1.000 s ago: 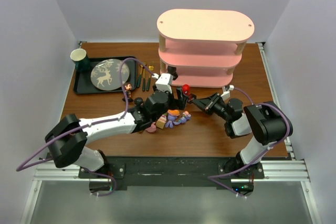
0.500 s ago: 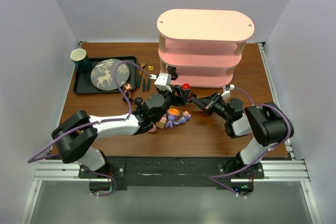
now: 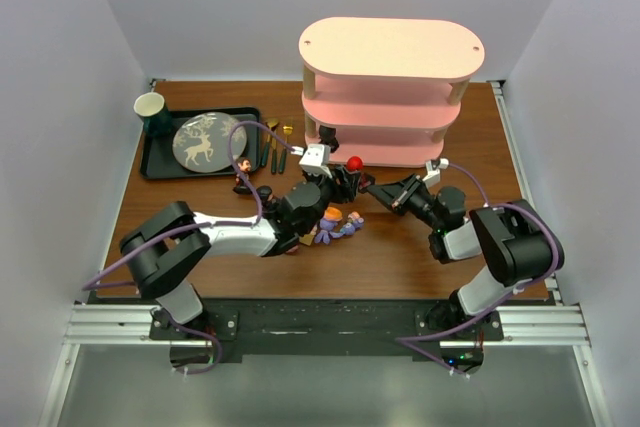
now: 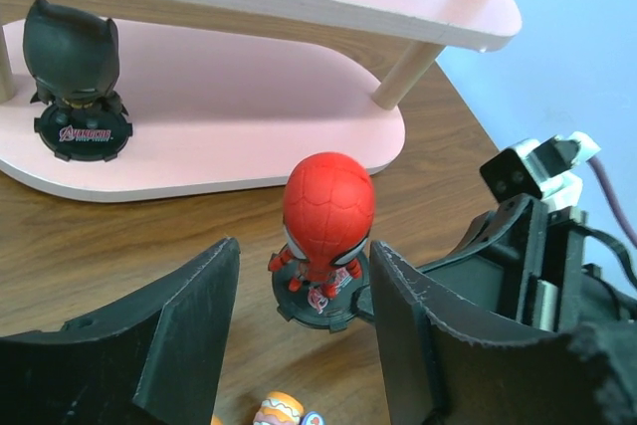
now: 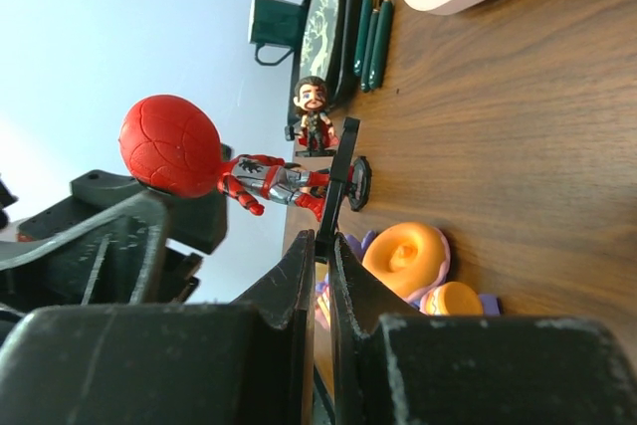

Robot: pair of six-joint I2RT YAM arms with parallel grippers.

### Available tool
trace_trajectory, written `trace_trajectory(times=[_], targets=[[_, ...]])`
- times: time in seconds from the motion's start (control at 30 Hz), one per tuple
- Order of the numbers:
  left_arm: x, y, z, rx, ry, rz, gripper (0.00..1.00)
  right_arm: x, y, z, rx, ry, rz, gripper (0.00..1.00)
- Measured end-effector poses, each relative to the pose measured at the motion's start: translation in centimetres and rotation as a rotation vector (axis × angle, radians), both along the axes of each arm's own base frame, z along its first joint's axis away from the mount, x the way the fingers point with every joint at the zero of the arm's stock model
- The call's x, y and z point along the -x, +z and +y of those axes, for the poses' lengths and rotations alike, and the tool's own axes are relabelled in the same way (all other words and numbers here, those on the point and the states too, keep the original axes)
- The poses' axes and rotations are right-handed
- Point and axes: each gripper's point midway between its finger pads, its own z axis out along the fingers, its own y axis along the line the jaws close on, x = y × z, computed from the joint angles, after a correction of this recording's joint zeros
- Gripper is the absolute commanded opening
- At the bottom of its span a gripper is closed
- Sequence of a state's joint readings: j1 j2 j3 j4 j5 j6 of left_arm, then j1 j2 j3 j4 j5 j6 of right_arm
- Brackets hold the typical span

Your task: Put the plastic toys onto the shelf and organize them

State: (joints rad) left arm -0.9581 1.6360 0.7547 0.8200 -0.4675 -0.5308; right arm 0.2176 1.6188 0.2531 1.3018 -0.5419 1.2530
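Observation:
A red spider-masked toy (image 4: 328,208) stands on its black disc base in front of the pink shelf (image 3: 390,47). My right gripper (image 5: 323,238) is shut on the rim of that base (image 5: 343,181). My left gripper (image 4: 304,251) is open, one finger on each side of the toy, with a gap on the left. A black figurine (image 4: 78,67) stands on the shelf's lowest tier (image 4: 249,87). Purple bunny toys with orange tops (image 3: 335,222) lie just below the left gripper (image 3: 335,184). A brown-haired figurine (image 3: 243,169) stands to the left.
A black tray (image 3: 160,165) at the back left holds a patterned plate (image 3: 200,139) and a green cup (image 3: 150,107). Gold spoons with dark handles (image 3: 275,147) lie between the tray and the shelf. A small dark toy (image 3: 263,192) sits beside the left arm.
My left gripper has moved forward round the red toy and its jaws have narrowed. The right gripper has kept its hold and stayed put.

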Motion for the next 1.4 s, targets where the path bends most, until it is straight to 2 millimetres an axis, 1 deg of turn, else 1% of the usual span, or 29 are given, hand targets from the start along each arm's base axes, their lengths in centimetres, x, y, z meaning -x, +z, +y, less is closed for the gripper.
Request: trace_trajectory(times=[0.23, 0.47, 0.67, 0.83, 0.93, 1.17, 1.4], targets=[[0.0, -1.1, -0.4, -0.018, -0.01, 0.013, 0.58, 0.0, 0.5, 0.0, 0.007, 0.001, -0.029, 0.0], [-0.1, -0.8, -0.6, -0.008, -0.013, 0.008, 0.6, 0.0, 1.3, -0.1, 0.018, 0.002, -0.071, 0.0], [-0.2, -0.3, -0.8, 0.014, -0.017, 0.001, 0.64, 0.1, 1.9, -0.1, 0.035, 0.003, -0.107, 0.0], [-0.1, 0.1, -0.9, 0.028, -0.022, -0.009, 0.66, 0.1, 2.0, -0.1, 0.043, 0.003, -0.116, 0.0], [-0.2, 0.6, -0.9, 0.044, -0.021, -0.02, 0.65, 0.1, 2.0, -0.1, 0.044, 0.003, -0.117, 0.0], [-0.2, 1.3, -0.9, 0.073, -0.02, -0.042, 0.56, 0.1, 2.0, -0.1, 0.044, 0.003, -0.117, 0.0], [-0.2, 1.8, -1.0, 0.091, -0.021, -0.055, 0.53, 0.1, 2.0, -0.1, 0.047, 0.003, -0.12, 0.0]])
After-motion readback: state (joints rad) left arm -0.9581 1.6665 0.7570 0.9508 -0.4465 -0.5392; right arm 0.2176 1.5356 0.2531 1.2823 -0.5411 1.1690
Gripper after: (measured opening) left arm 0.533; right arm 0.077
